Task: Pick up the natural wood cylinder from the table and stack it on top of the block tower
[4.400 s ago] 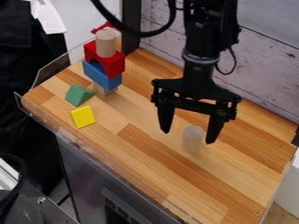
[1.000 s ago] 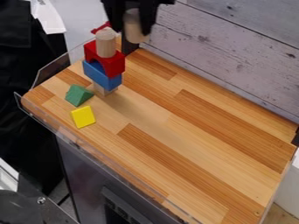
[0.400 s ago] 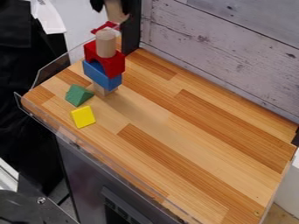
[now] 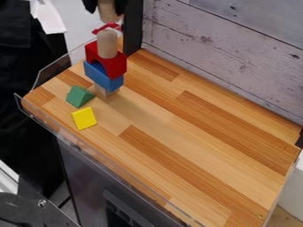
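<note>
the robot's gripper (image 4: 105, 13), at the top edge in the upper left of the frame, is black, with two solid dark fingers (image 4: 90, 4) that narrow towards their lower ends.

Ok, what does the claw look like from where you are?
The claw is black, with two separate dark fingers that look blunt and slightly rounded at their lower ends. I can make out no cable or marking on that visible part.
</note>
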